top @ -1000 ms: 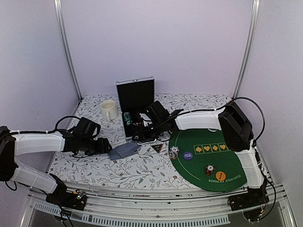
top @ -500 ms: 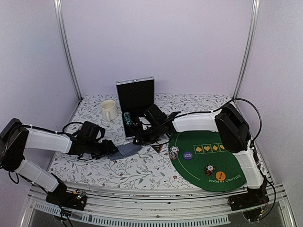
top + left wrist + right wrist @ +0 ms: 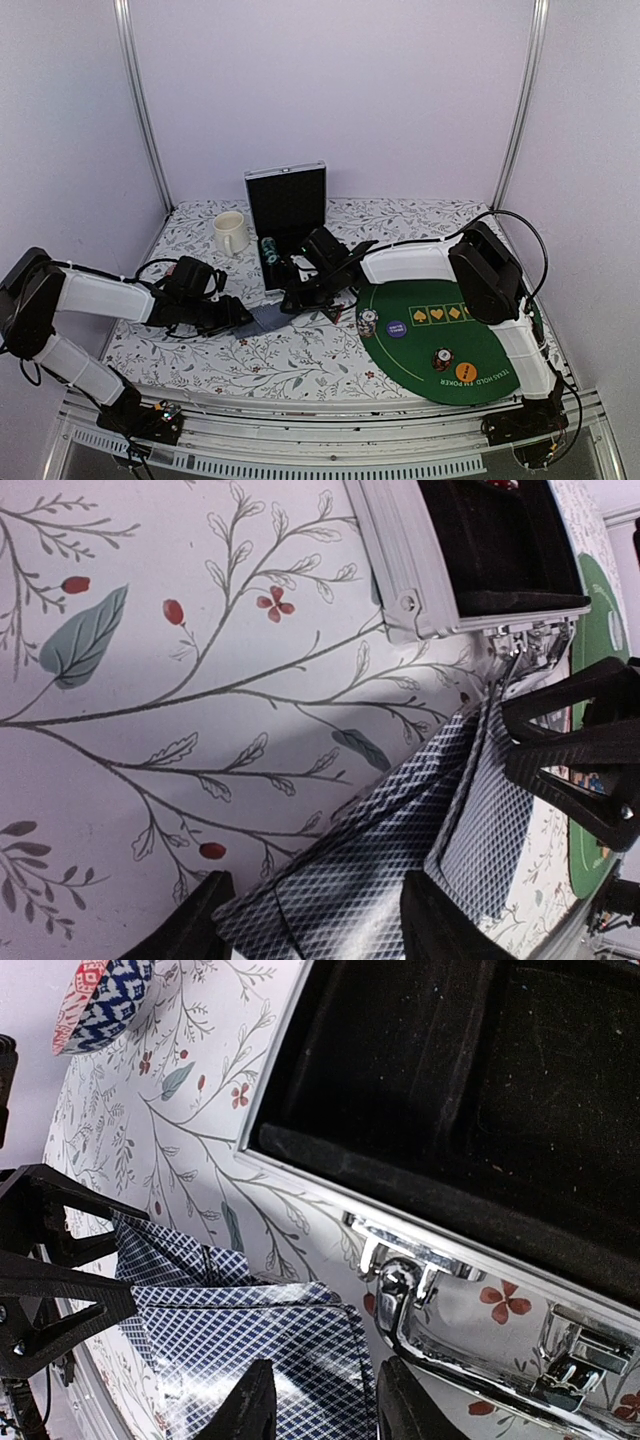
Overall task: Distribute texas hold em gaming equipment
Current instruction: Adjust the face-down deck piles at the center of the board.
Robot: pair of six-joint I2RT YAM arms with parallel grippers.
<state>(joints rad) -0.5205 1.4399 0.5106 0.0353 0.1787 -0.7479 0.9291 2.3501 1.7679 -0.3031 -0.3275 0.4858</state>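
Observation:
A small folded blue-grey checked cloth (image 3: pixel 268 317) lies on the flowered cloth in front of the open case. My left gripper (image 3: pixel 238 317) comes in low from the left, open. In the left wrist view the checked cloth fills the gap between its black fingers (image 3: pixel 440 925). My right gripper (image 3: pixel 297 299) reaches in from the right, also open. Its jaws stand over the near end of the checked cloth, one finger (image 3: pixel 250 1405) on it, the other beside its edge. Chips (image 3: pixel 367 322), a purple button (image 3: pixel 397 327), an orange button (image 3: pixel 465 372) and a dark triangular marker (image 3: pixel 330 313) sit nearby.
The open black case (image 3: pixel 288 225) with its chrome latch (image 3: pixel 400 1280) stands just behind the checked cloth, close to my right fingers. A cream mug (image 3: pixel 230 232) is at the back left. The green poker mat (image 3: pixel 480 335) covers the right side.
My left arm has pushed right until its jaws straddle the checked cloth. My right gripper has shifted slightly left and down onto it. Both sets of jaws have narrowed.

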